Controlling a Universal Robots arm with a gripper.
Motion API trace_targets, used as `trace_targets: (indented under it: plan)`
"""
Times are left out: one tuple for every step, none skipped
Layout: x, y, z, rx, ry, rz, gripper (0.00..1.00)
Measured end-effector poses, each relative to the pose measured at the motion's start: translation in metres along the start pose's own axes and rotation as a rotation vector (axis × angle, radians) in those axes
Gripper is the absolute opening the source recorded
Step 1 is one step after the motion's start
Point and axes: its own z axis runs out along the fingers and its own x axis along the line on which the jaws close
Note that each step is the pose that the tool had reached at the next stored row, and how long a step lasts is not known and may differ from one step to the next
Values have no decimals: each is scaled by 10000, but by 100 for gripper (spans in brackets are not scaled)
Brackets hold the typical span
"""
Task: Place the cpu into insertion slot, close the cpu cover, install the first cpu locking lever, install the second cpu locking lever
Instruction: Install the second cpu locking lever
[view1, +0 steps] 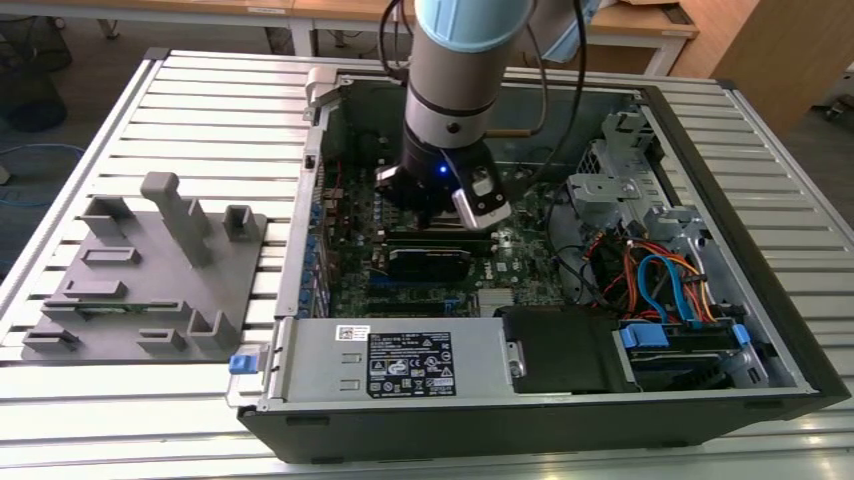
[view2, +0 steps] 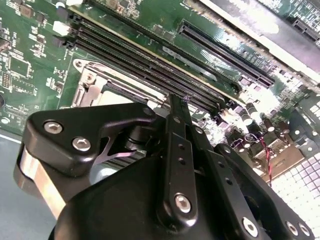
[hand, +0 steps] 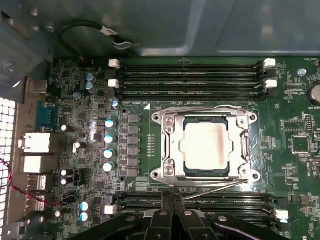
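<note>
Tool: I saw the black two-fingered tool (hand: 172, 200) with its fingers pressed together, holding nothing, poised over the green circuit board (hand: 300, 120) just beside the socket.
Chip: the flat square silver-grey cpu (hand: 206, 146) sat in the silver-rimmed insertion slot (hand: 167, 172), at 12 o'clock from my fingertips in the first wrist view.
Cover: the thin silver cpu cover (hand: 172, 142) lay flat, framing the chip.
Levers: a thin wire lever (hand: 215, 188) ran along the socket edge nearest the tool.
Case: the open black computer case (view1: 747, 160) rested on the slatted metal worktop (view1: 200, 100).

Cpu (hand: 206, 145): dull silver metal top. Cpu cover (hand: 170, 145): bright shiny metal (screwed corners). Gripper (hand: 172, 200): matt black fingers.
</note>
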Motion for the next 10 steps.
trace_targets:
  plan:
    - [5, -13, 0, -15, 0, -3, 10]
    - [10, -26, -1, -26, 1, -5, 10]
    - [14, -38, -1, -41, 2, -7, 10]
    - [19, -48, 0, -56, 2, -7, 10]
    - [22, -57, 1, -72, 3, -8, 10]
    - [27, -60, 6, -96, 3, -9, 10]
    - [32, -61, 12, -123, 4, -11, 10]
    - [39, -62, 17, -153, 4, -12, 10]
    - [43, -63, 21, -188, 4, -13, 10]
    - [45, -63, 21, -220, 5, -15, 10]
